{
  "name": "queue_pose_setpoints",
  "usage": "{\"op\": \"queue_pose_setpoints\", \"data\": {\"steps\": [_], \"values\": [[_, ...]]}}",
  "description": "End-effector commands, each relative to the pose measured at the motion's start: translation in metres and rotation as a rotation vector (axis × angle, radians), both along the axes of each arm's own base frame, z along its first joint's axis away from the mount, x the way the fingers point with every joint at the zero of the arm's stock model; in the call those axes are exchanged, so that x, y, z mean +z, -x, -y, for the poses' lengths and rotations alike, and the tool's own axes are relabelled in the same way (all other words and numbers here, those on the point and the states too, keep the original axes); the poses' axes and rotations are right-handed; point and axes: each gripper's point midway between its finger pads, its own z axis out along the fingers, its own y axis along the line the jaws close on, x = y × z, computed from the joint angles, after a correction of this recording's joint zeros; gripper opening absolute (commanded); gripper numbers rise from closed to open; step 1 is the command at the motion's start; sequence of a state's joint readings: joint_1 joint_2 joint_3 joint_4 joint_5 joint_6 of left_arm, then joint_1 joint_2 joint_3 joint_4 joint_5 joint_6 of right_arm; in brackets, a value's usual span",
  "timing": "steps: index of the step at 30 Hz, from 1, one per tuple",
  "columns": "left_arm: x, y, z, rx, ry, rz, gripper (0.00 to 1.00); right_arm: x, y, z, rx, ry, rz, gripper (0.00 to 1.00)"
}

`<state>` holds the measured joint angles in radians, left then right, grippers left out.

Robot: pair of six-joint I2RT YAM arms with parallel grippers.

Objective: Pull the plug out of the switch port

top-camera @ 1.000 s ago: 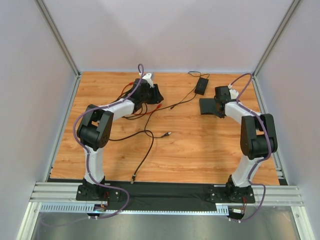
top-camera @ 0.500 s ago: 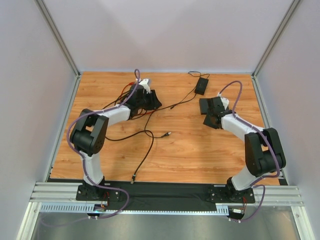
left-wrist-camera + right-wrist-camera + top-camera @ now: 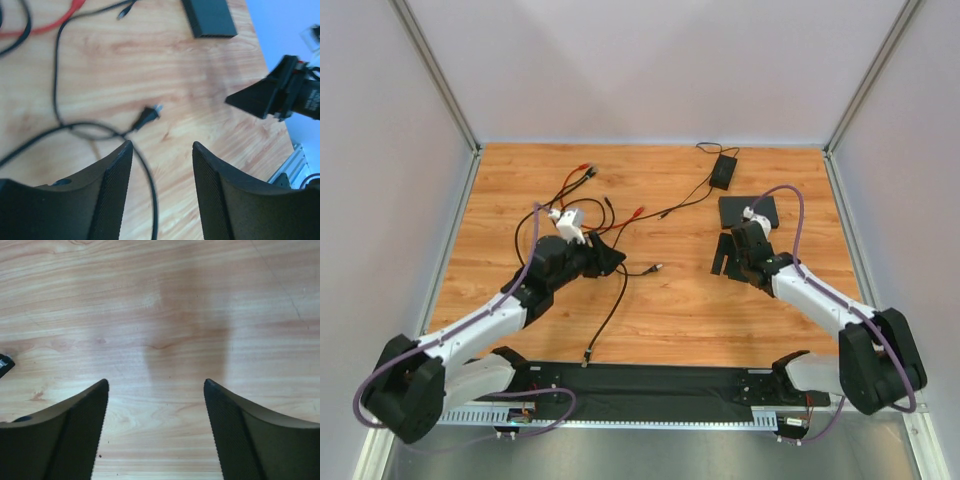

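Here, switch apart from right pincer.

The switch is cut by the top edge (far end unseen).

Both arms have drawn back from the far half of the wooden table toward its near edge, and their elbows now sit folded low by the near corners. The left gripper has left the tangle of red and black cables near the far left corner, which now lies uncovered. It hangs with jaws parted above a thin black cable nearer the middle. The right gripper has come off the flat matte-black rectangular switch, now mostly in view toward the far right corner. This gripper hovers, jaws wide, over bare wood just on the switch's near side.
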<state>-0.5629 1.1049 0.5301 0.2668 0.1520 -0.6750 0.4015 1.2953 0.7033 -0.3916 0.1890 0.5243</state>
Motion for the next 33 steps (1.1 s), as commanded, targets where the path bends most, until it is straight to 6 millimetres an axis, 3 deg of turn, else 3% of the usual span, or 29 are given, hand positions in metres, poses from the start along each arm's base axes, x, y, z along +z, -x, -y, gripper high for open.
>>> {"op": "queue_pose_setpoints", "data": {"steps": [1,3,4,5,6,7,8,9,10,12,13,14,15,18,19,20,21,22,23,25,26,27,33], "values": [[-0.022,0.023,-0.022,0.098,0.083,-0.078,0.6,0.004,0.008,0.003,-0.011,-0.033,0.055,0.83],[-0.013,0.034,-0.031,0.111,0.126,-0.042,0.64,0.005,0.014,0.002,-0.036,-0.088,0.07,0.93],[-0.025,0.042,-0.036,0.116,0.115,-0.068,0.64,-0.002,0.019,0.002,-0.043,-0.117,0.071,0.94],[-0.016,0.047,-0.038,0.109,0.135,-0.042,0.65,-0.002,0.021,0.0,-0.045,-0.145,0.082,0.94],[-0.021,0.051,-0.041,0.11,0.13,-0.052,0.65,0.008,0.02,-0.002,-0.054,-0.2,0.122,0.96],[-0.029,0.057,-0.043,0.112,0.136,-0.068,0.66,0.004,0.024,-0.003,-0.059,-0.236,0.133,1.0],[-0.022,0.061,-0.045,0.109,0.17,-0.043,0.67,0.007,0.026,-0.006,-0.061,-0.288,0.151,1.0],[-0.024,0.065,-0.046,0.108,0.195,-0.04,0.68,0.019,0.03,-0.016,-0.066,-0.436,0.168,1.0],[-0.025,0.07,-0.047,0.108,0.265,-0.022,0.68,0.015,0.034,-0.02,-0.063,-0.523,0.208,1.0],[-0.027,0.077,-0.048,0.103,0.345,-0.014,0.69,0.027,0.036,-0.018,-0.103,-0.665,0.303,1.0],[-0.046,0.082,-0.052,0.123,0.394,-0.049,0.69,0.032,0.034,-0.016,-0.186,-0.747,0.331,1.0],[-0.04,0.083,-0.055,0.132,0.45,-0.021,0.69,0.008,0.044,-0.009,-0.248,-0.749,0.303,1.0],[-0.042,0.082,-0.058,0.15,0.459,-0.03,0.7,0.014,0.042,-0.002,-0.283,-0.766,0.363,1.0],[-0.039,0.085,-0.061,0.153,0.458,-0.014,0.7,0.001,0.051,0.007,-0.351,-0.806,0.388,1.0],[-0.026,0.085,-0.062,0.147,0.49,0.027,0.7,0.001,0.051,0.009,-0.38,-0.82,0.391,1.0],[-0.031,0.085,-0.064,0.163,0.484,0.008,0.7,-0.005,0.055,0.016,-0.423,-0.803,0.383,1.0],[-0.032,0.085,-0.066,0.174,0.482,0.007,0.7,0.005,0.05,0.021,-0.438,-0.813,0.439,1.0],[-0.021,0.083,-0.072,0.202,0.517,0.042,0.71,-0.012,0.058,0.026,-0.482,-0.775,0.384,1.0],[-0.024,0.082,-0.075,0.225,0.519,0.031,0.74,-0.005,0.057,0.029,-0.496,-0.795,0.419,1.0],[-0.042,0.081,-0.078,0.266,0.488,-0.036,0.75,-0.021,0.066,0.034,-0.544,-0.769,0.367,1.0],[-0.045,0.081,-0.079,0.272,0.483,-0.052,0.75,-0.012,0.064,0.033,-0.528,-0.793,0.403,1.0],[-0.049,0.082,-0.079,0.275,0.477,-0.068,0.75,-0.019,0.068,0.034,-0.535,-0.779,0.376,1.0],[-0.052,0.083,-0.079,0.283,0.487,-0.091,0.75,-0.041,0.074,0.043,-0.591,-0.694,0.312,1.0]]}}
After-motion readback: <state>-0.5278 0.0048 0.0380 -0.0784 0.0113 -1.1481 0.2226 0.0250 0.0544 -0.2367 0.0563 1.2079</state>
